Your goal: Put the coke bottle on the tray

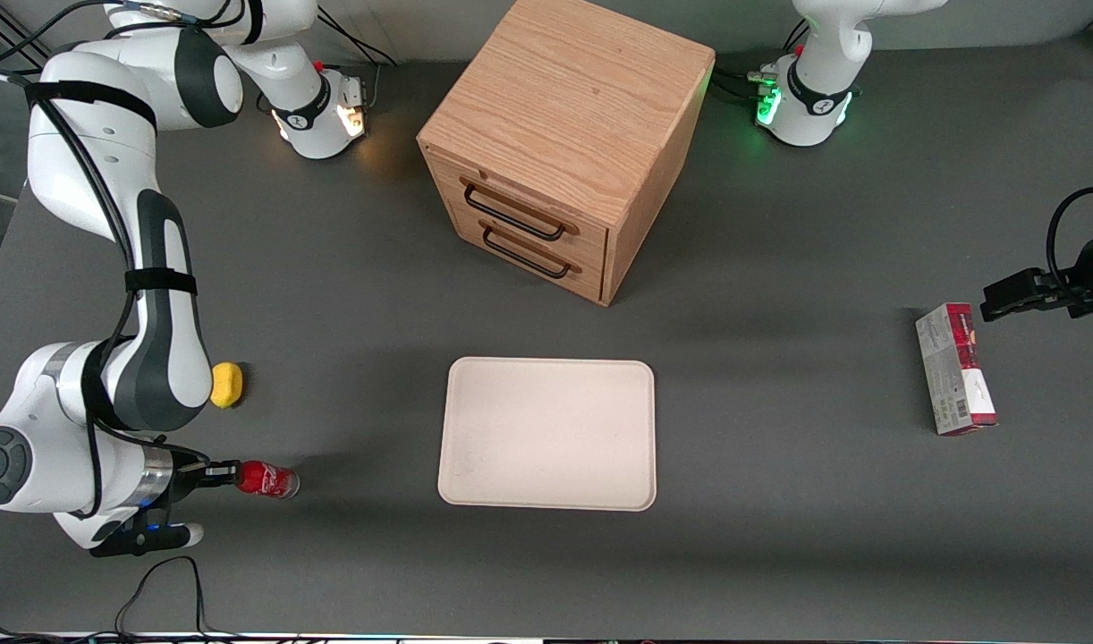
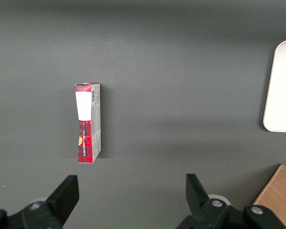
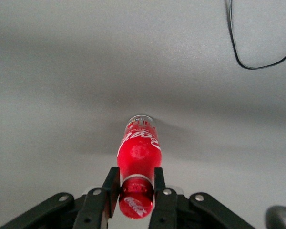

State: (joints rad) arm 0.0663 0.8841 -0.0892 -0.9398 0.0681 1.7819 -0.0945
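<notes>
The coke bottle (image 1: 266, 479) is small and red with white script. It stands upright on the dark table, near the working arm's end and close to the front camera. My right gripper (image 1: 232, 474) is shut on its cap end, one finger on each side, as the right wrist view shows (image 3: 136, 172); the bottle (image 3: 138, 148) points away from the wrist with its clear base outward. The cream-white tray (image 1: 546, 434) lies flat in the middle of the table, well apart from the bottle toward the parked arm's end. Its edge also shows in the left wrist view (image 2: 281, 90).
A yellow lemon-like object (image 1: 226, 385) lies beside my forearm, farther from the front camera than the bottle. A wooden two-drawer cabinet (image 1: 564, 143) stands farther back than the tray. A red-and-grey carton box (image 1: 955, 367) lies toward the parked arm's end. A black cable (image 1: 166, 581) loops near the front edge.
</notes>
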